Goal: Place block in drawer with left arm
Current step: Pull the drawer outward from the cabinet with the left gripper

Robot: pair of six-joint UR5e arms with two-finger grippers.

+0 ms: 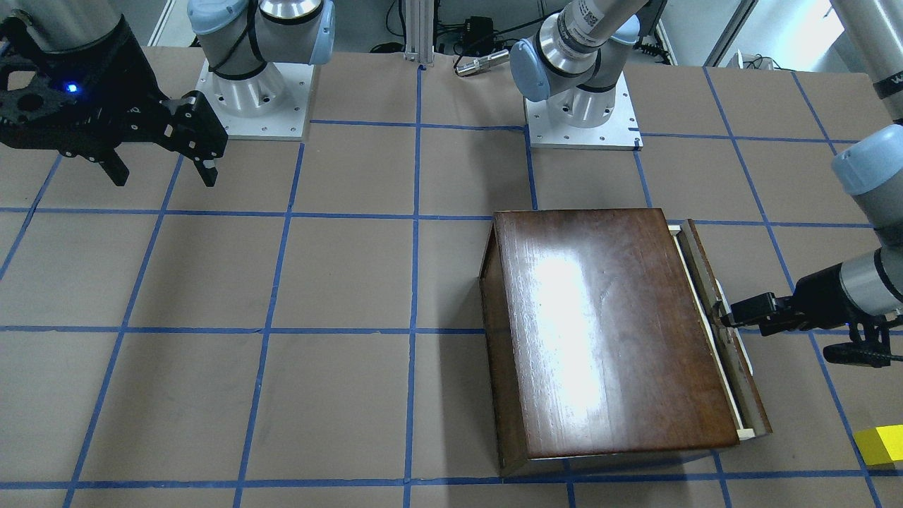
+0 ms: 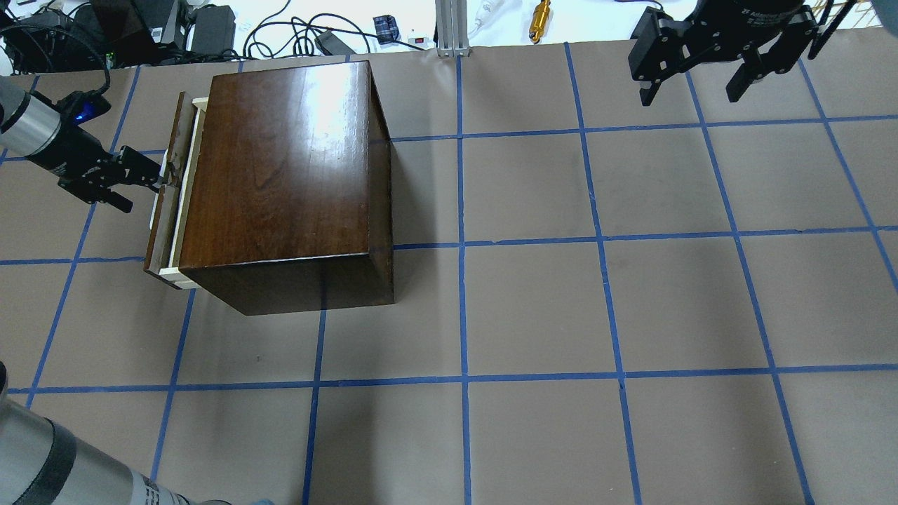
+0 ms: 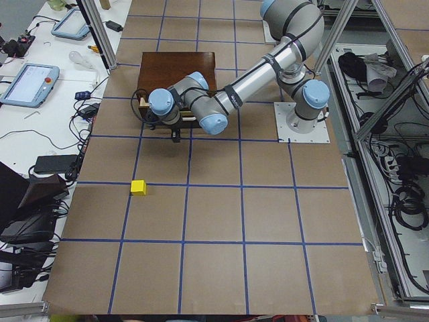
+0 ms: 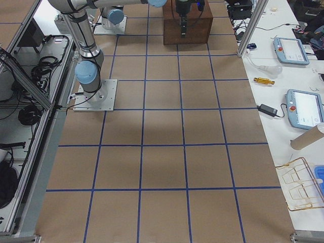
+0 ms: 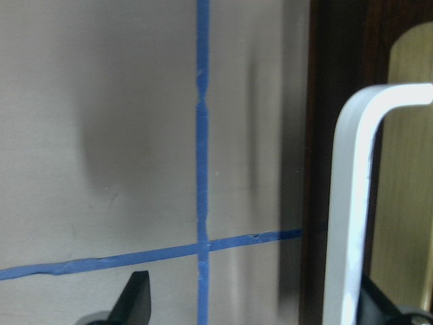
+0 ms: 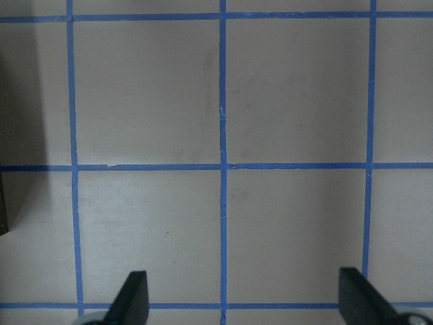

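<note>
The dark-brown wooden box (image 2: 280, 168) stands on the left half of the table. Its drawer (image 2: 163, 238) is out a small way, with a strip of pale wood showing behind the dark front panel (image 1: 702, 257). My left gripper (image 2: 151, 179) is at the drawer's front; in the left wrist view it (image 5: 254, 305) is open, with the metal handle (image 5: 352, 203) between the fingers, close to the right finger. The yellow block (image 1: 878, 446) lies on the table apart from the box, also in the exterior left view (image 3: 138, 187). My right gripper (image 2: 698, 88) is open and empty, held above the far right.
Both arm base plates (image 1: 254, 106) (image 1: 582, 120) stand at the robot's edge of the table. Blue tape lines grid the brown tabletop (image 2: 533, 308). Cables, tablets and a gold-coloured tool (image 2: 541, 12) lie on the bench beyond the far edge.
</note>
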